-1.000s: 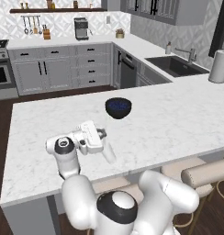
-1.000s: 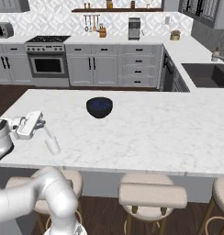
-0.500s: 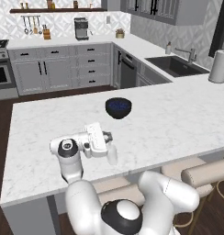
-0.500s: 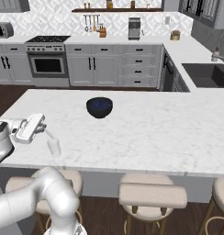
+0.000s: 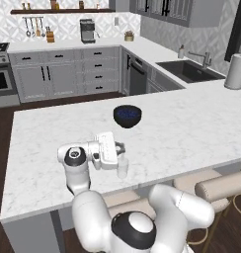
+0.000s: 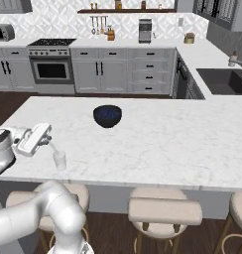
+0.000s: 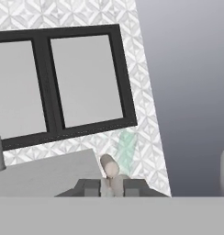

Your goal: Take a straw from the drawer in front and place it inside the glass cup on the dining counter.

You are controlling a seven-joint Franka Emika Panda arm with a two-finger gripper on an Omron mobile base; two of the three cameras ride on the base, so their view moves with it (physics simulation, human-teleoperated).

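A home kitchen. Behind the marble island [image 6: 157,139] stand grey cabinets [image 6: 118,69], an oven [image 6: 52,71], a sink [image 5: 189,70] and a coffee maker [image 6: 145,31]. Stools [image 6: 165,208] line the island's near side.

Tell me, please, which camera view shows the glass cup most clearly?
The right base view: the glass cup stands clear against the white marble of the dining counter, just below the gripper. In the left base view the cup is partly behind the hand. In the hand view I cannot make it out with certainty.
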